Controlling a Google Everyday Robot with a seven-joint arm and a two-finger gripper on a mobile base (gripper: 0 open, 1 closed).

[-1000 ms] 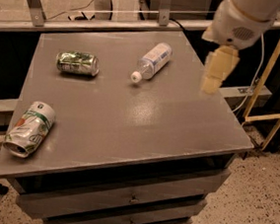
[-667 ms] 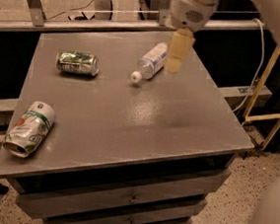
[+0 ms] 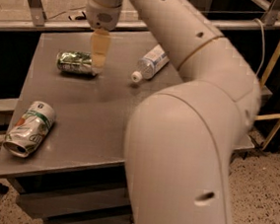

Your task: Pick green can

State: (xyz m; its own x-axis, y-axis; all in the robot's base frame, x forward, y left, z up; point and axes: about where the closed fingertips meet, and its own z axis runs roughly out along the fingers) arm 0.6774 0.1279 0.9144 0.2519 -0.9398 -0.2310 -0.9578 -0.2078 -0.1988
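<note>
The green can (image 3: 75, 62) lies on its side at the back left of the grey table (image 3: 105, 110). It is dark green with a mottled light pattern. My gripper (image 3: 99, 59) hangs at the can's right end, well above the table, its yellowish fingers pointing down. The arm reaches in from the lower right and hides much of the table's right side.
A crushed white can (image 3: 28, 128) with a green band lies on its side at the front left corner. A clear plastic bottle (image 3: 151, 63) lies on its side at the back middle, right of the gripper. A rail (image 3: 44, 24) runs behind the table.
The gripper has moved left across the back of the table, from the right edge past the bottle to the green can's right end. The objects have not moved.
</note>
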